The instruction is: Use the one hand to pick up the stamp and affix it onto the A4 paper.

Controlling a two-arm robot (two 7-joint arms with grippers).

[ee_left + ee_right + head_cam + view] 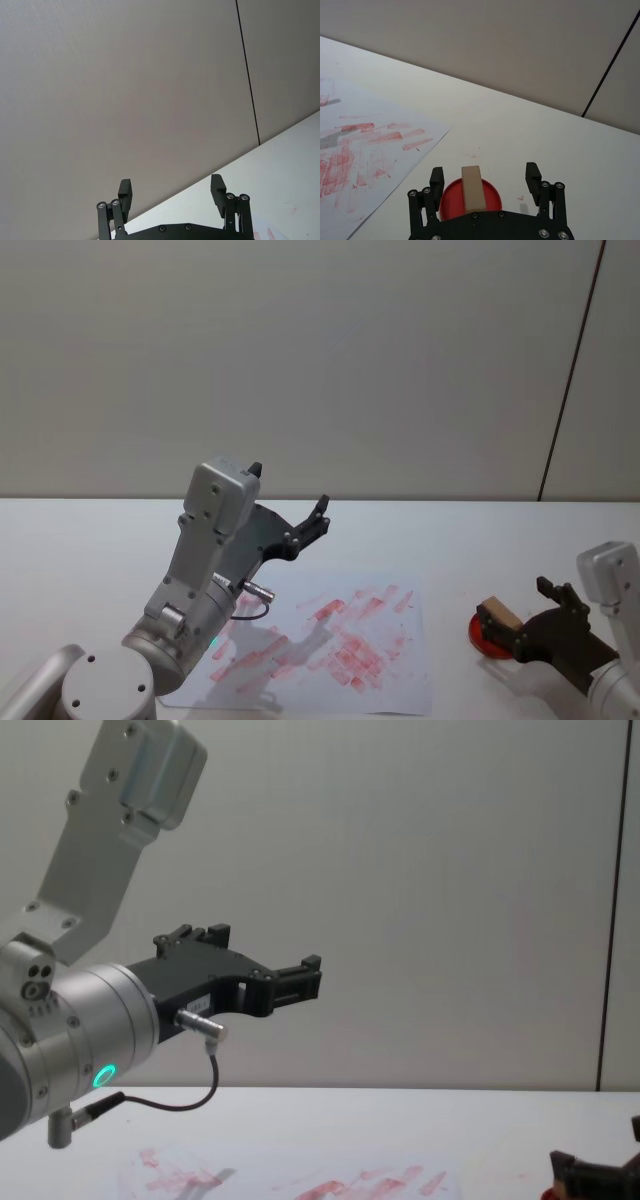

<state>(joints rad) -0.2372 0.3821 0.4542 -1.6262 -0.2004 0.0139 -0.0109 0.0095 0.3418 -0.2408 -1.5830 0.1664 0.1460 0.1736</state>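
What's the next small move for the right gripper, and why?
Probably close the right gripper on the stamp: its open fingers sit either side of the block, which rests on the red ink pad, with gaps showing. The left gripper hangs open, raised on the left.

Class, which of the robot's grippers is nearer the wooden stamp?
Right. The right gripper, open, flanks the stamp on the red ink pad; the left gripper is raised above the A4 paper, well away.

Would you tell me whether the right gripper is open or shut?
Open: the right gripper straddles the stamp, with a gap showing at each finger.
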